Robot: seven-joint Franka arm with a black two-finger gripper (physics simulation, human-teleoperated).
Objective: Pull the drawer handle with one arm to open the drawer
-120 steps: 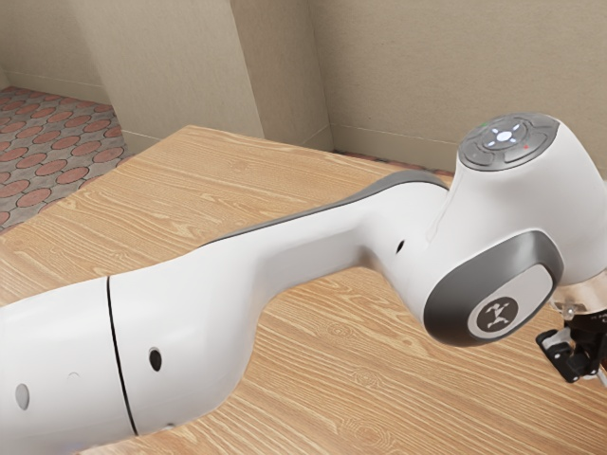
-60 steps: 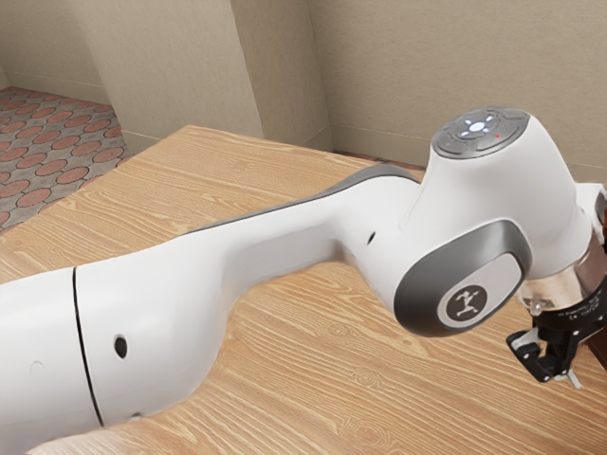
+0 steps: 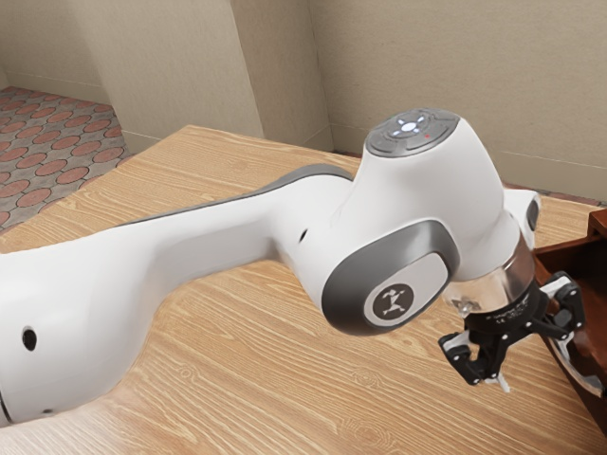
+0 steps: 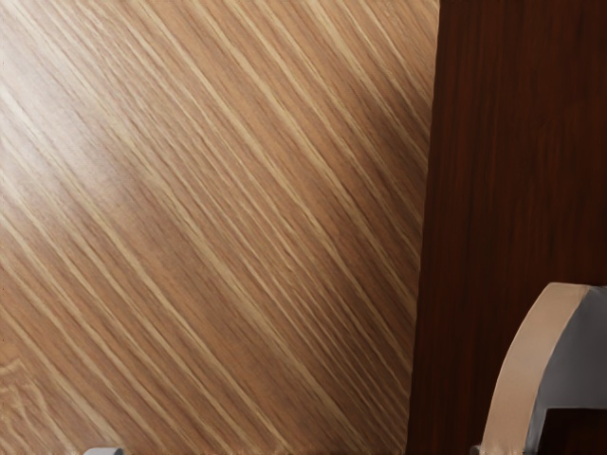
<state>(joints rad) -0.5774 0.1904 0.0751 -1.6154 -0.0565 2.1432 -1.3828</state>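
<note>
One big white arm [image 3: 218, 275] comes in from 9 o'clock in the exterior view and reaches across the wooden table [image 3: 313, 389]. At its end, near 4 o'clock in that view, hangs the black gripper [image 3: 531, 349]. Its two fingers stand wide apart and hold nothing.

Just past the gripper, at 3 o'clock by the edge of the view, is the dark brown drawer [image 3: 572, 261]. The pale drawer handle [image 3: 579, 365] curves along its front. It is at about 4 o'clock from the gripper and very near it. The fingers are not closed around it.

The wrist view looks at the table [image 4: 190, 237], the drawer front [image 4: 512, 171] and a bit of the curved drawer handle [image 4: 527, 379], just beside the hand.

So how much is done? The arm is at the drawer, and that part looks finished. The grab is not done yet, and I think the pull is not done either. So little of the drawer shows at the edge that I cannot tell how far out it is. What is left, I think, is to get the fingers around the handle, squeeze, and pull it toward the arm.
</note>
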